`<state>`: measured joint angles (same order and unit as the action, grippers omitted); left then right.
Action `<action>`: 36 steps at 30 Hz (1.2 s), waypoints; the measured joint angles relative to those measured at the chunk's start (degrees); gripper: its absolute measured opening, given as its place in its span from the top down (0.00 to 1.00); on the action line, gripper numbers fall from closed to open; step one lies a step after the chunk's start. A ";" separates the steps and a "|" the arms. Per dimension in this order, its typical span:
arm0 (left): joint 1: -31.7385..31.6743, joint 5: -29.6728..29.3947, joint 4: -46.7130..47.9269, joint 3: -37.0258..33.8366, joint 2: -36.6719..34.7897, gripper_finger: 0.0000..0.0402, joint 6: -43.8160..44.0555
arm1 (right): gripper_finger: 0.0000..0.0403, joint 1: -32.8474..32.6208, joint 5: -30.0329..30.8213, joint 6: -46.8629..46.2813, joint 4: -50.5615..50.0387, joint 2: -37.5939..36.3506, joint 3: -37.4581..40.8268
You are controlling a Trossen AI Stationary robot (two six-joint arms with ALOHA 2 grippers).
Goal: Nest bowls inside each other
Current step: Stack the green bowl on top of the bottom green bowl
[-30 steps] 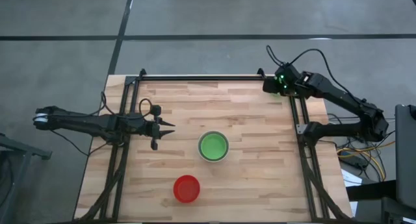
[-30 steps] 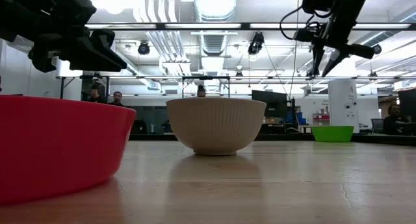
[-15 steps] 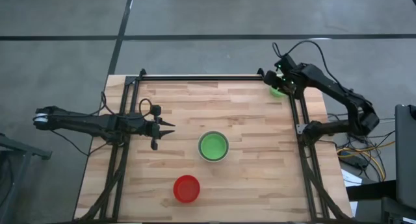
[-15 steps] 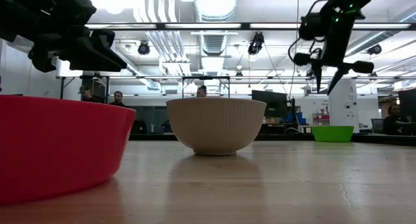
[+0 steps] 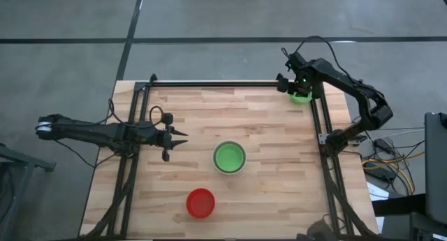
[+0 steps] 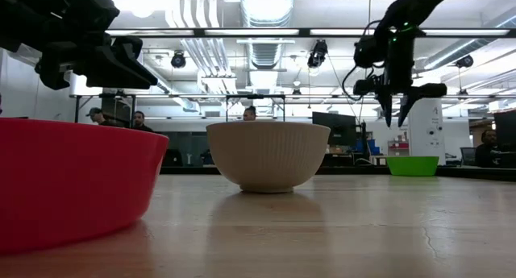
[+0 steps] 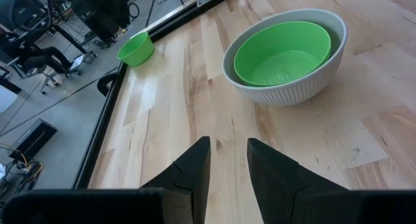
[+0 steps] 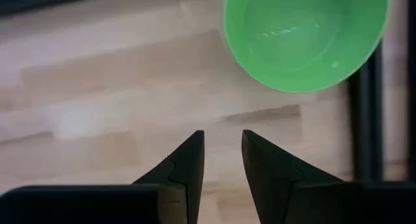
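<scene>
- The right pincer (image 6: 396,117) hangs above the worktop's (image 5: 265,129) far right corner, over a lone green bowl (image 5: 301,97) that sits there against the frame rail. Its fingers (image 8: 184,165) stand a small gap apart and hold nothing.
- The left pincer (image 5: 176,137) hovers over the left side of the worktop, pointing toward the centre. Its fingers (image 7: 195,165) are parted by a narrow gap with nothing between them.
- The off-white bowl (image 5: 229,158) stands upright near the centre of the worktop. A nested green bowl (image 7: 281,53) sits inside it.
- The red bowl (image 5: 200,202) stands alone near the front edge, well apart from the off-white bowl and from both pincers.
- In the low view, people (image 6: 138,121) are visible in the room beyond the worktop.
</scene>
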<state>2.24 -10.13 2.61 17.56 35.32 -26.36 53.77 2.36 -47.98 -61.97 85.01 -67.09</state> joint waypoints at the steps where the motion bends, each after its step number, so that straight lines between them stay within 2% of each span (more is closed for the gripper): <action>1: -0.02 0.00 0.00 0.00 -0.01 0.73 0.01 | 0.76 0.33 0.02 1.15 -1.54 1.20 -0.88; 5: -0.02 0.00 0.00 0.00 0.01 0.73 0.01 | 0.79 2.21 0.05 4.55 -7.39 4.90 -3.44; 8: -0.02 -0.02 0.00 0.00 -0.01 0.73 -0.01 | 0.80 3.18 -0.78 7.48 -7.54 6.33 -3.82; 15: 0.00 -0.02 0.00 0.00 0.01 0.73 0.01 | 0.79 4.02 -1.17 12.24 -2.95 7.04 -3.61; 27: -0.02 -0.02 0.00 0.00 -0.01 0.73 0.01 | 0.65 7.57 -2.86 14.37 1.46 7.06 -2.27; 36: -0.02 0.00 0.00 0.00 0.01 0.73 0.00 | 0.66 9.12 -7.21 16.41 7.88 7.08 1.92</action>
<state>2.22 -10.13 2.61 17.56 35.33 -26.37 62.89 -4.86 -31.57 -54.09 92.09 -65.16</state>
